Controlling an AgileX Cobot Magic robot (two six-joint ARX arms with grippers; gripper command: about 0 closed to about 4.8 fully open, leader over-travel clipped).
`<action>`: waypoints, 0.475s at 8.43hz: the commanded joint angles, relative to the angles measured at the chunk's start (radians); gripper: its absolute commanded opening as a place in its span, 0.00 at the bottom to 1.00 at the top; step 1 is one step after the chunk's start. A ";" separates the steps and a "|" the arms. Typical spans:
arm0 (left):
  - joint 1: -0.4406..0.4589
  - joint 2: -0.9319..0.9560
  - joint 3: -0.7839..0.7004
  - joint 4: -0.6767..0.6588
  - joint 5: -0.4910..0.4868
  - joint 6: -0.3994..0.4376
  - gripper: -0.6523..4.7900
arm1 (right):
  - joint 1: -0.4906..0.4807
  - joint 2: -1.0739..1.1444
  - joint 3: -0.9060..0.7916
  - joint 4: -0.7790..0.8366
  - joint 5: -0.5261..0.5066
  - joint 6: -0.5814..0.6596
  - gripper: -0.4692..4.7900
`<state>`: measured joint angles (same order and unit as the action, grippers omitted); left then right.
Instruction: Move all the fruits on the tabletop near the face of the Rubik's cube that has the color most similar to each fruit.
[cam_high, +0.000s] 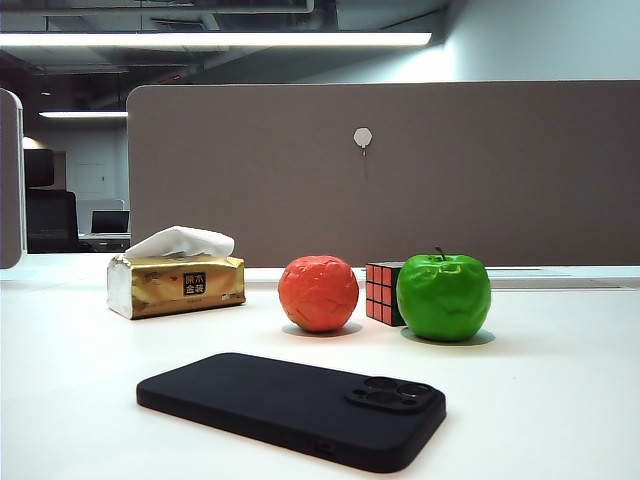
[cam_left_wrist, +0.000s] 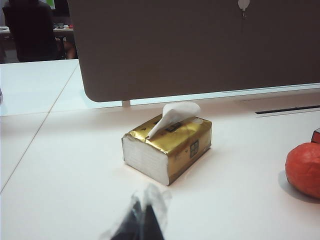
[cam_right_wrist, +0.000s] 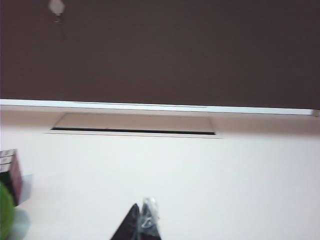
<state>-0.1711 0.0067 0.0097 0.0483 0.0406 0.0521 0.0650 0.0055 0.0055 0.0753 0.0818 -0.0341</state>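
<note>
- Left pincer (cam_left_wrist: 142, 220) hangs low over the white counter (cam_high: 560, 400), tips pressed together, empty; right pincer (cam_right_wrist: 141, 225) likewise.
- Glossy green apple (cam_high: 443, 297) and bumpy orange-red fruit (cam_high: 318, 292) flank the small black-gridded Rubik's cube (cam_high: 383, 292).
- Best approach: spread wide, grip gently, avoid nudging the cube.
- Count: two fruits, one cube, one gold tissue box (cam_high: 177, 284), one black phone (cam_high: 295, 405).

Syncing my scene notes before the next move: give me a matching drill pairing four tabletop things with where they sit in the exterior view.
Things:
1. green apple
2. orange-red fruit
3. gold tissue box
4. black phone

Places:
A. nearest the camera, lying flat
B. farthest left
C. right of the Rubik's cube
D. left of the Rubik's cube

Pairs: 1-C, 2-D, 3-B, 4-A
</note>
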 joint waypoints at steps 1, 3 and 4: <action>0.000 0.000 0.001 0.014 -0.003 0.004 0.11 | -0.030 0.002 0.000 0.056 -0.050 -0.001 0.09; 0.001 0.000 0.001 0.018 -0.043 0.004 0.11 | -0.052 0.002 0.000 0.055 -0.119 0.008 0.09; 0.001 0.000 0.001 0.021 -0.043 0.004 0.11 | -0.052 0.001 0.000 0.056 -0.141 0.008 0.09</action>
<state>-0.1707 0.0071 0.0097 0.0490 0.0032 0.0525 0.0124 0.0059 0.0055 0.1146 -0.0322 -0.0307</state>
